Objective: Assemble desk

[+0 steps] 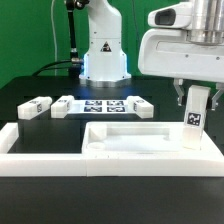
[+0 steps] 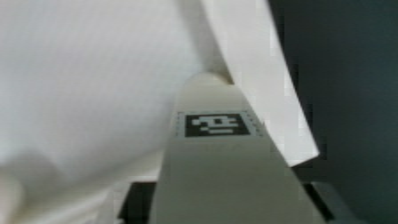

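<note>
The end effector [image 1: 197,100] is clenched on one leg [image 1: 195,116] of the desk, which stands upright between the two fingers with its tag facing the exterior camera. The leg's long axis runs vertically, in line with the fingers, and its lower end sits at the corner of the desk top [image 1: 140,143] at the exterior view's right. The top lies flat on the table [image 1: 163,110] with its rim up and its long side running across the exterior view, so nearly all of it stretches away from the end effector toward that view's left. The coming move turns on this: the leg is directly above that corner, so what remains looks like a straight push or twist down along the leg's own axis, with no sideways travel. In the wrist view the leg [image 2: 221,150] fills the middle of the picture, with the white floor of the top [image 2: 89,90] on one side and the raised rim [image 2: 254,70] beside it; whether the foot already touches the top I cannot tell. Three loose legs [image 1: 36,107] wait beside the marker board [image 1: 112,106], and there is only one arm to fetch them
</note>
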Tool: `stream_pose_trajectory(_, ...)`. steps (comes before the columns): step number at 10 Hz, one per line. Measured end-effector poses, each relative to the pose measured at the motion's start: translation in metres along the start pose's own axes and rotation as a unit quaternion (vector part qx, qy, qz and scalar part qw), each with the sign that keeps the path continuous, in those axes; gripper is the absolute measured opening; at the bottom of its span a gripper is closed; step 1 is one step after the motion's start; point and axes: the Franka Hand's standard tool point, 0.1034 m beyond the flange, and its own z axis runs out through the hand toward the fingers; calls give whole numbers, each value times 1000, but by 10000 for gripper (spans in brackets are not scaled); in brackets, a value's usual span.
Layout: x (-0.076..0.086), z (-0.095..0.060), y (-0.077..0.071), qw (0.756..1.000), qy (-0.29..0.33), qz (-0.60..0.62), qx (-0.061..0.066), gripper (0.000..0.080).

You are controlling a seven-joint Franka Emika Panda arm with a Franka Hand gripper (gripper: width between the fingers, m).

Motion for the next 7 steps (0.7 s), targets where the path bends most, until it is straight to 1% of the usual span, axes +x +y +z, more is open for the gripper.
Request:
stream_pose_trajectory(1, 4, 0, 2, 999, -10, 43, 9, 290)
stream_pose_trajectory(2, 1, 0, 0, 999, -9, 53, 8, 290)
stream_pose_trajectory(4, 1, 0, 0, 992, -10, 127, 8, 290)
stream_pose_trajectory(5, 1, 0, 0, 987, -10, 162, 8, 290)
stream_pose_trajectory(6, 1, 1, 0, 979, -10, 204, 11, 290)
stream_pose_trajectory(7, 2, 2, 2, 954, -7, 300, 26, 290)
